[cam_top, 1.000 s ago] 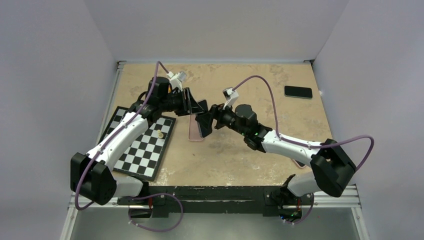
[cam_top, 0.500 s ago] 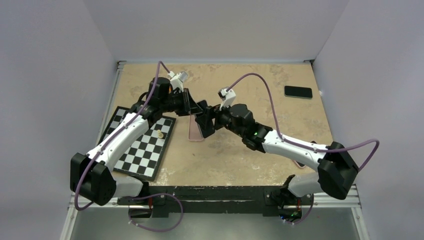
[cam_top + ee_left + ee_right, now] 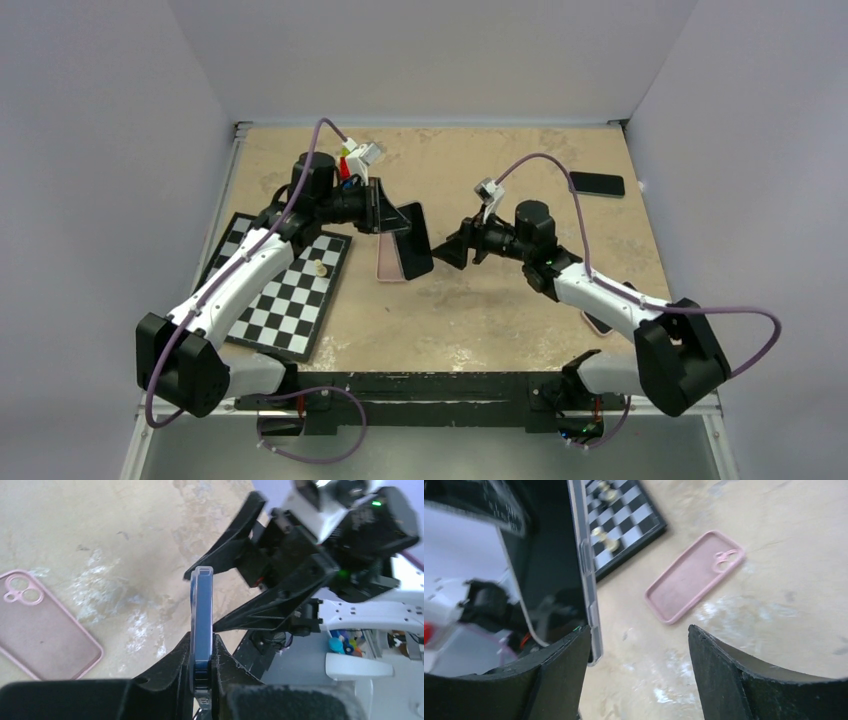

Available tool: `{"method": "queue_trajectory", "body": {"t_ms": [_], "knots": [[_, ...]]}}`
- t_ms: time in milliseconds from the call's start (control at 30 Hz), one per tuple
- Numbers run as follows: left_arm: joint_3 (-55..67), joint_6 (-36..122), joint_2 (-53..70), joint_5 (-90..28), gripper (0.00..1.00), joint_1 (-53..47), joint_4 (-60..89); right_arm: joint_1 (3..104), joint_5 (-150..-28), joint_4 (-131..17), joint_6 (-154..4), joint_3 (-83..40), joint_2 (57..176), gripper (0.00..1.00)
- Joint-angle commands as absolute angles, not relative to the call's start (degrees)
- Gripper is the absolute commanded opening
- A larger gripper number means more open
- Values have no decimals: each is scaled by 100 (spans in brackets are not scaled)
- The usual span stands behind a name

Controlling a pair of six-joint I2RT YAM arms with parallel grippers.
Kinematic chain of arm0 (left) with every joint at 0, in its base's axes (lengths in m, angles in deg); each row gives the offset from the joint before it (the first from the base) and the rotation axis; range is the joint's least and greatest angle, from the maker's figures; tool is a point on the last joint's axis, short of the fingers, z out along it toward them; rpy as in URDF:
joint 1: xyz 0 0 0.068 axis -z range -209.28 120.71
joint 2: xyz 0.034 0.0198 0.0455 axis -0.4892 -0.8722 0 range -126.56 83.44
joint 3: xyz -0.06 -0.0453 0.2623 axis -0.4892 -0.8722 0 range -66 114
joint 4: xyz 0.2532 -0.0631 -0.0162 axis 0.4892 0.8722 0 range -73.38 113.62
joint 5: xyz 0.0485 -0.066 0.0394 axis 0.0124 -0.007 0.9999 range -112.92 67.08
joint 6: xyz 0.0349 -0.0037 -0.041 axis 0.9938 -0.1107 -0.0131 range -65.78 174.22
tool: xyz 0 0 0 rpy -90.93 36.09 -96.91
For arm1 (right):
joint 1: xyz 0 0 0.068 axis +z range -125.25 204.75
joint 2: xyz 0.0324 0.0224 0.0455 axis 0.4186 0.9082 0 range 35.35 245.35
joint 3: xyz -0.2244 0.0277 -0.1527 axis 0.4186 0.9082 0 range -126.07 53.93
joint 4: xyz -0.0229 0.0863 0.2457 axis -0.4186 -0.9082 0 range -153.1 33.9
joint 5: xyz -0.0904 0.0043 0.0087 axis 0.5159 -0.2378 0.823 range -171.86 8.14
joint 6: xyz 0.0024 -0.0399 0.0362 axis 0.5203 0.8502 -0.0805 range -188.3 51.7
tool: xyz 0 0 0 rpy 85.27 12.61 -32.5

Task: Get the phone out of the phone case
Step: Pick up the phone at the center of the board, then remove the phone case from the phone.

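A dark phone (image 3: 414, 240) in a clear phone case hangs on edge above the table's middle, with my left gripper (image 3: 388, 217) shut on its upper end. In the left wrist view the phone (image 3: 202, 615) is edge-on, blue with a clear rim, pinched between the fingers of the left gripper (image 3: 202, 642). My right gripper (image 3: 452, 250) stands open just right of the phone, apart from it. In the right wrist view the clear case edge (image 3: 586, 565) runs beside the left finger, and the right gripper (image 3: 639, 635) has only table between its fingers.
An empty pink case (image 3: 388, 262) lies flat under the held phone, also the pink case (image 3: 694, 577) in the right wrist view. A chessboard (image 3: 285, 290) with a small piece sits at the left. A second black phone (image 3: 597, 184) lies at the back right.
My right gripper has drawn back to the right, away from the phone. The left gripper has closed on the phone and now holds it alone, swung slightly right.
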State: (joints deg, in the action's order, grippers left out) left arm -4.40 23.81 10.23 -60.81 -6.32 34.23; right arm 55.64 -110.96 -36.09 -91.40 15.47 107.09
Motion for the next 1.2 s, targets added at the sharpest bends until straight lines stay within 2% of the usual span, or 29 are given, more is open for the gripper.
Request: {"method": "queue_trajectory", "body": {"t_ms": [0, 233, 300, 433, 567, 600, 700, 900, 967, 1167], "knots": [[-268, 2329, 1090, -7087, 0, -564, 2441, 5464, -13547, -1986, -9705, 1794, 11013, 72], [-310, 2254, 1040, -7380, 0, -469, 2209, 5466, -14371, 957, -11487, 2267, 11680, 62], [-356, 2125, 1021, -7542, 0, -455, 2001, 5467, -14393, 1614, -11902, 2307, 11864, 56], [-384, 1939, 1004, -7718, 0, -416, 1753, 5470, -14423, 2914, -12736, 2295, 12303, 36], [-215, 1951, 903, -7553, 0, -400, 2149, 5470, -14284, 3919, -13358, 2233, 12622, 3], [-165, 1965, 869, -7512, 5, -397, 2263, 5471, -14206, 3958, -13388, 2213, 12649, 0], [-131, 1924, 821, -7433, 21, -397, 2348, 5509, -13914, 3868, -13336, 2201, 12670, 0], [-148, 1930, 888, -7259, 41, -397, 2426, 5676, -13537, 3773, -13200, 2156, 12685, 0], [-162, 1922, 894, -7305, 37, -393, 2383, 5691, -13378, 3777, -13169, 2184, 12687, 0], [-258, 1984, 1070, -7307, 8, -395, 2184, 5801, -13411, 3231, -12796, 2148, 12571, 0]]}}
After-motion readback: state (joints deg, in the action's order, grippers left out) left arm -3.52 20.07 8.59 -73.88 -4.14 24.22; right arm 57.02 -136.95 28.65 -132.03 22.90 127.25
